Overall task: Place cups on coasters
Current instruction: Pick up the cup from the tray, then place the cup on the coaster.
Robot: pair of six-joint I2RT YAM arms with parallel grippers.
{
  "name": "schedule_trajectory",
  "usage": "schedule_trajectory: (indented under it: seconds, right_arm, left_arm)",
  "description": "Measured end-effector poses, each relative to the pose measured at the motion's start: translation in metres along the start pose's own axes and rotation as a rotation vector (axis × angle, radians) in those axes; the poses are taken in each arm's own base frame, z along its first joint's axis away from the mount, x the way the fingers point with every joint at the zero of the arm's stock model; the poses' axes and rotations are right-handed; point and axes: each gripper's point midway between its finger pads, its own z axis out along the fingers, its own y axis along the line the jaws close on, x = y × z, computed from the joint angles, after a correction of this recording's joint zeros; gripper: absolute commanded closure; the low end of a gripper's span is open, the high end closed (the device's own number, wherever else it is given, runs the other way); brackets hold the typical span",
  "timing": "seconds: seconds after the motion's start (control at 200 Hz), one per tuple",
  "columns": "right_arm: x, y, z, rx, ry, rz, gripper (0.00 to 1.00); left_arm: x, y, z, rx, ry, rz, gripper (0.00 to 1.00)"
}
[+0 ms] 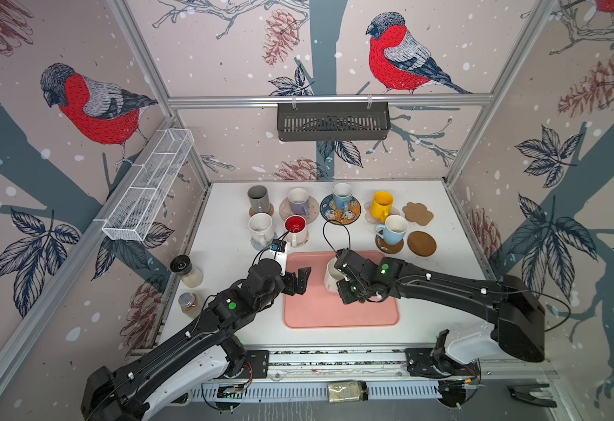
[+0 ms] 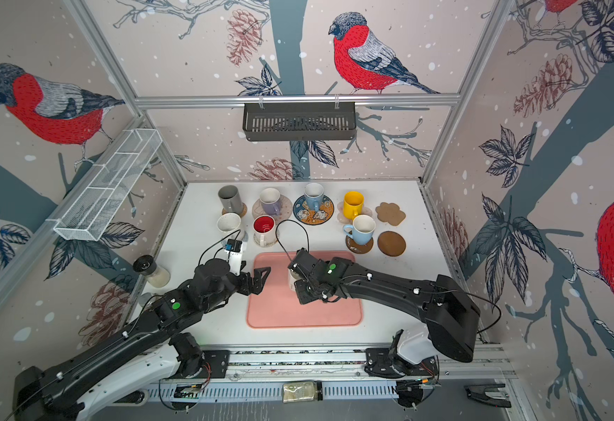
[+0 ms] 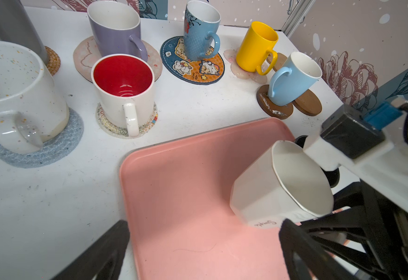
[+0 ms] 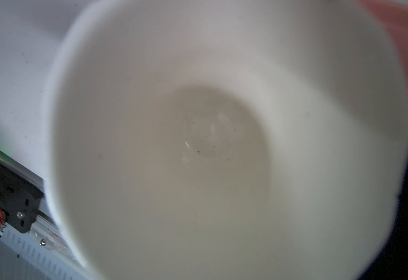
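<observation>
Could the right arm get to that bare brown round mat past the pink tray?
Probably yes. The brown disc lies bare beyond the pink tray on that arm's side, nothing standing between. Its claw holds the white cup, and the light blue cup stands close beside.

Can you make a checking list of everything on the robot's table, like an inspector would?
Surface: white table with a pink tray near the front.
Job's things: grey cup, lavender cup, patterned blue cup, yellow cup, light blue cup, speckled cup and red-inside cup stand on coasters; cloud-shaped coaster and brown disc coaster are bare.
Clutter: black-lidded jar and small jar at the table's left edge; lying jar by the front rail.
Grippers: left gripper, jaws open, empty, over the tray's left edge; right gripper, jaws shut on the tilted white cup.
Cables: black cable loops up from the right wrist camera.
Surroundings: bird-print walls, white wire basket, black basket.
</observation>
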Motion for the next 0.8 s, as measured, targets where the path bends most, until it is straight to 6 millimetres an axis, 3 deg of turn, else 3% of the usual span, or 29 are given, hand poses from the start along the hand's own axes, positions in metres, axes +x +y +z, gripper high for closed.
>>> schedule_trajectory:
  seconds: [0.175, 0.325, 0.57, 0.8]
  right_arm:
    - [-0.026, -0.001, -0.025, 0.011, -0.063, 0.006, 0.96]
    - [-0.055, -0.020, -0.056, 0.058, -0.135, 0.061, 0.96]
    - [-0.095, -0.091, -0.111, 0.198, -0.266, 0.196, 0.96]
    - [-0.129, -0.165, -0.165, 0.317, -0.414, 0.333, 0.96]
  left_arm:
    - [-0.030, -0.007, -0.006, 0.008, -0.048, 0.006, 0.03]
    - [-0.053, -0.017, 0.000, 0.043, -0.044, 0.028, 0.03]
    - [-0.093, -0.048, 0.016, 0.133, -0.035, 0.085, 0.03]
    - [-0.127, -0.054, 0.024, 0.142, -0.066, 0.122, 0.03]
